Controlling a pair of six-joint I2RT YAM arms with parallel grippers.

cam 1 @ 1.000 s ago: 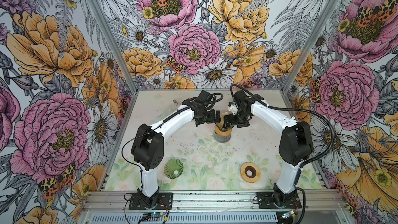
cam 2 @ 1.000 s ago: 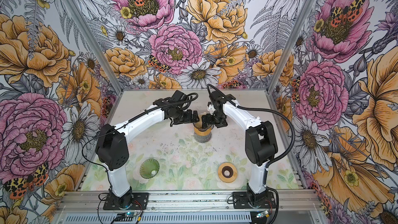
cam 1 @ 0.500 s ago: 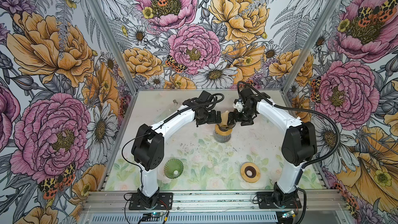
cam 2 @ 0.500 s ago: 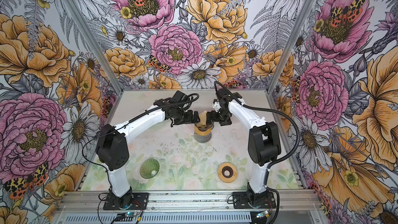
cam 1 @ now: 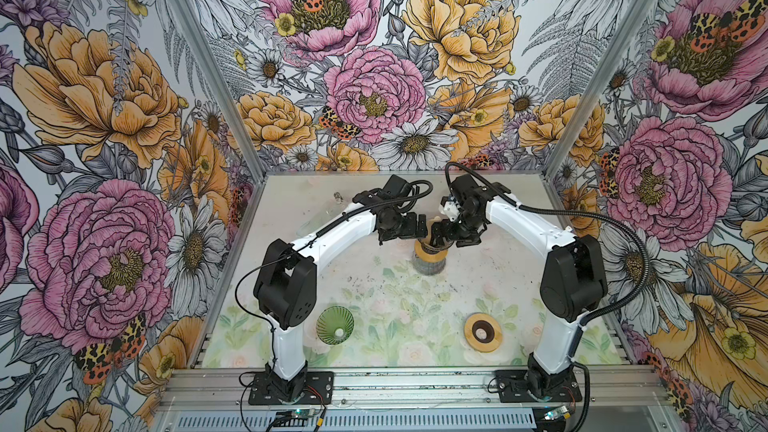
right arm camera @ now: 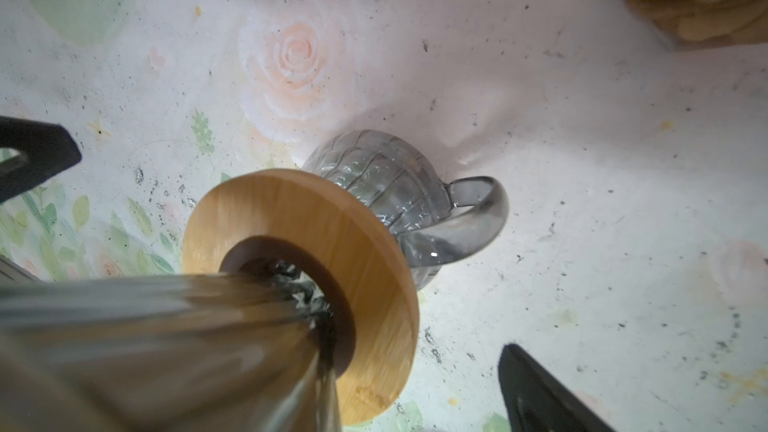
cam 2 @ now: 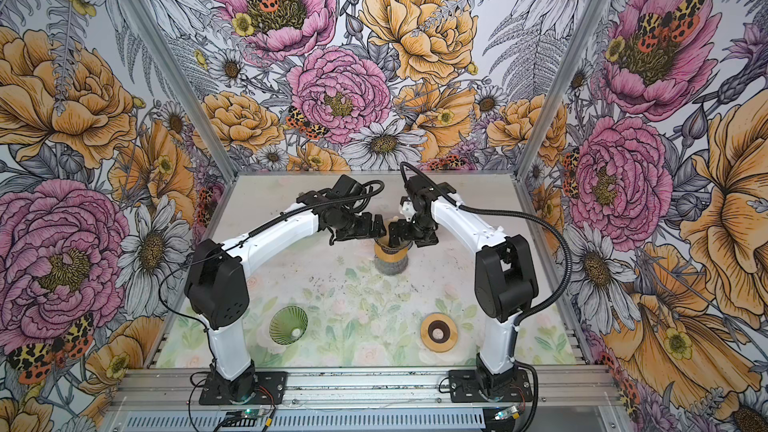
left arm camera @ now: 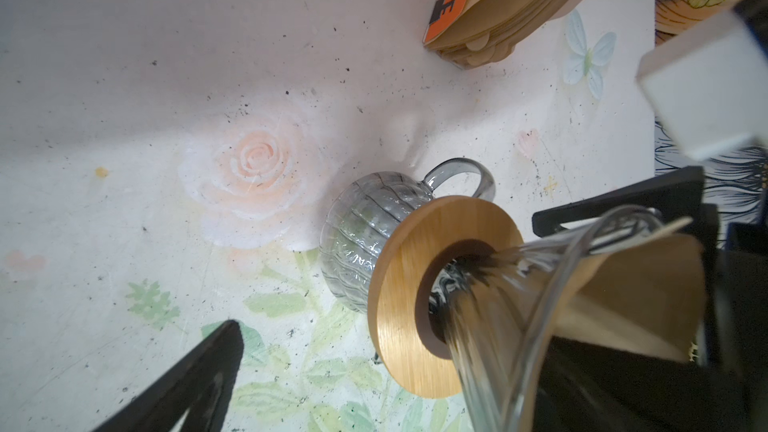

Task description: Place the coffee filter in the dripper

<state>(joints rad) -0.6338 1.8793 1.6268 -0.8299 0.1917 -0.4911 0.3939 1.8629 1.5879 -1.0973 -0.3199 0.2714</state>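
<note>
Left pincer (cam 1: 417, 227) is found spread at 9 o'clock of the glass dripper (left arm camera: 498, 326), and right pincer (cam 1: 441, 238) spread at 3 o'clock. The brown coffee filter (left arm camera: 648, 288) is seated inside the dripper, which is carried on a wooden ring (left arm camera: 395, 284) over the carafe (left arm camera: 353, 243).

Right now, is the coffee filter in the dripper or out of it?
In. The left wrist view shows the brown paper filter seated inside the glass dripper on the wooden collar.
</note>
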